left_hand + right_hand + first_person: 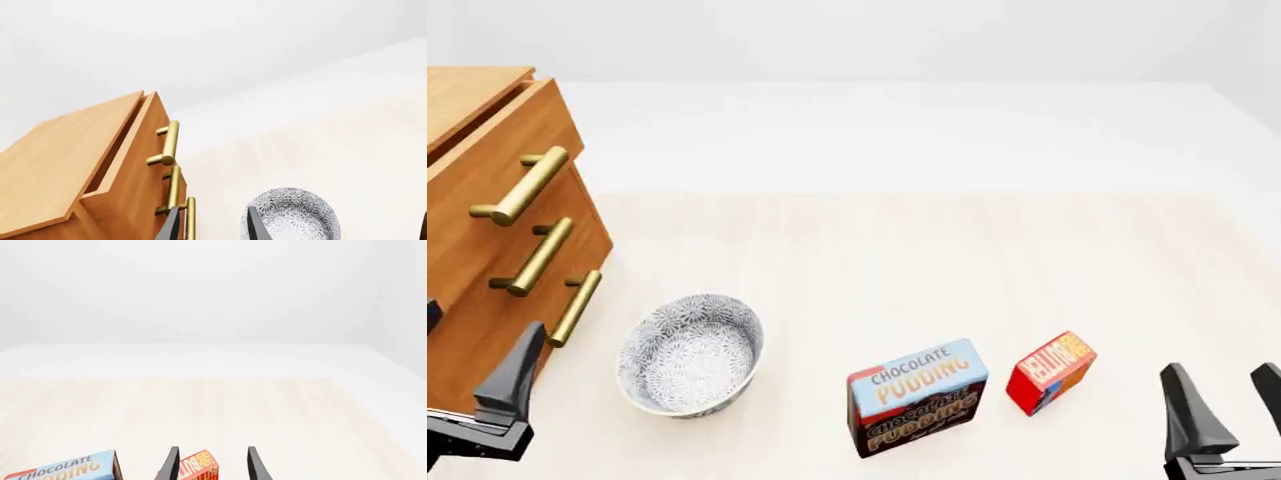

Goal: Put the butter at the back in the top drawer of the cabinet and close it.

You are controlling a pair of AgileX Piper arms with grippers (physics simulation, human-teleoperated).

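The butter (1050, 372), a small red box with yellow lettering, lies on the table right of the pudding box. In the right wrist view the butter (198, 467) sits just ahead, between the fingers. My right gripper (1221, 375) is open and empty, to the right of the butter and nearer the front; it also shows in its own view (212, 451). The cabinet (481, 120) stands at the far left. Its top drawer (137, 150) is pulled partly out, brass handle (521, 186) showing. My left gripper (481, 345) is open and empty beside the cabinet's lower drawers, also seen in its own view (212, 211).
A patterned grey bowl (690, 352) stands right of the cabinet and shows in the left wrist view (291, 215). The larger chocolate pudding box (917, 397) stands between bowl and butter, and shows in the right wrist view (67, 470). Two lower drawer handles (538, 256) jut out.
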